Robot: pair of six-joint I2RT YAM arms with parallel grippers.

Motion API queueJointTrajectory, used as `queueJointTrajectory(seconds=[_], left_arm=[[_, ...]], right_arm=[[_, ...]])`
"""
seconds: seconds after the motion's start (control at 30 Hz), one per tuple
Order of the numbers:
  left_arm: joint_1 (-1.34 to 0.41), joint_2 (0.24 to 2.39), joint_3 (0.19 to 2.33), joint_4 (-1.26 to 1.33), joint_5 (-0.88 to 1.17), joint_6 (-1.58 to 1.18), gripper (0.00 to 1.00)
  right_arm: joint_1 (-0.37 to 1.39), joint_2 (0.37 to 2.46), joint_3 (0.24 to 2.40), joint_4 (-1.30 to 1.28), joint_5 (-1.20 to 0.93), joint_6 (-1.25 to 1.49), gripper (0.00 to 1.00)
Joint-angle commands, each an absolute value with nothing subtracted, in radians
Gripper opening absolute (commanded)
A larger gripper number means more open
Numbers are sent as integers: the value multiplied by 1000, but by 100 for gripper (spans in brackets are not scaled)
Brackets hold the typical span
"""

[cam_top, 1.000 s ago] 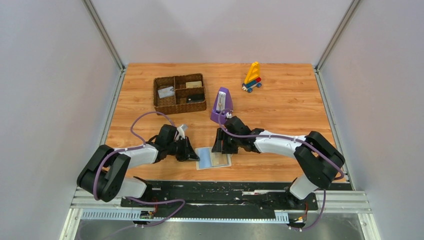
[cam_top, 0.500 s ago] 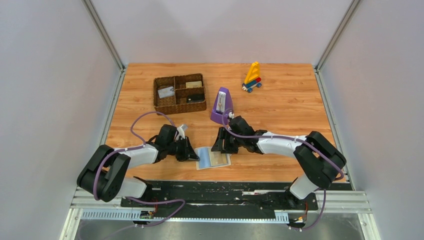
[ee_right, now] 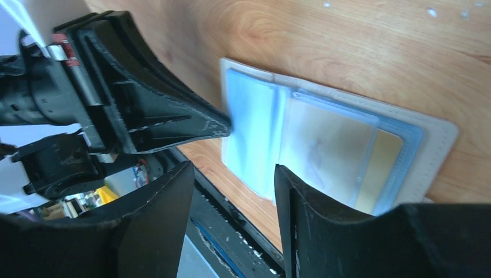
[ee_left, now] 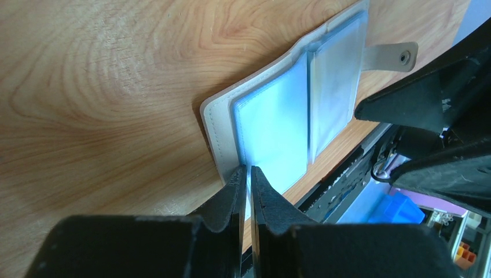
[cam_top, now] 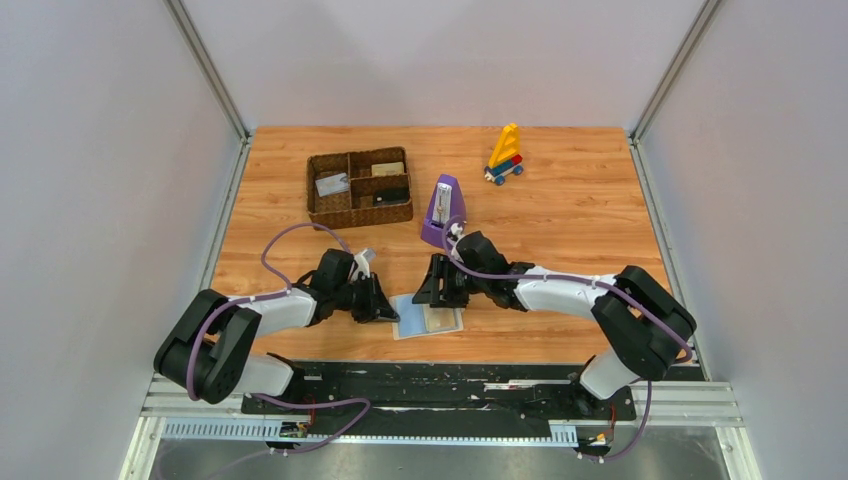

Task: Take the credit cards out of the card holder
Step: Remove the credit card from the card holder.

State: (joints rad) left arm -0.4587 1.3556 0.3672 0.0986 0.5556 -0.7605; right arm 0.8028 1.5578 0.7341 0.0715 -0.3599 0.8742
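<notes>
Three pale walls (cam_top: 450, 60) around wood-grain table (cam_top: 580, 200); left fingers (ee_left: 231, 197) seemingly pinching card holder (ee_left: 278, 133) edge; right fingers (ee_right: 156, 231) apart above.

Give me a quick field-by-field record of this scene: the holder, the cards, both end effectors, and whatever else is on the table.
Holder: light-blue folding card holder, lying open on the wooden table
Left end effector: closed on the pale outer edge of the holder, at its blue panel
Right end effector: open above the holder, holding nothing
Card in holder: tan card, in a sleeve slot
Tray: brown woven compartment tray, with loose cards inside
Other: purple metronome; coloured block toy sailboat
</notes>
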Motion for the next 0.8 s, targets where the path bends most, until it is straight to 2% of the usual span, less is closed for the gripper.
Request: queueJointTrajectory(seconds=[0.0, 0.33, 0.47, 0.63, 0.77], left_arm=[[-465, 1359, 359, 77, 500, -733, 15], [-466, 1333, 361, 62, 497, -738, 15], [-465, 1330, 364, 58, 501, -737, 15], [-466, 1324, 358, 57, 500, -737, 15], [-465, 1319, 351, 56, 500, -737, 15]], right_arm=[[805, 1525, 778, -24, -256, 824, 54], [863, 1529, 874, -229, -44, 756, 60], [912, 1581, 932, -306, 61, 743, 68], [966, 1648, 998, -413, 203, 746, 68], [977, 1694, 1022, -452, 215, 751, 69]])
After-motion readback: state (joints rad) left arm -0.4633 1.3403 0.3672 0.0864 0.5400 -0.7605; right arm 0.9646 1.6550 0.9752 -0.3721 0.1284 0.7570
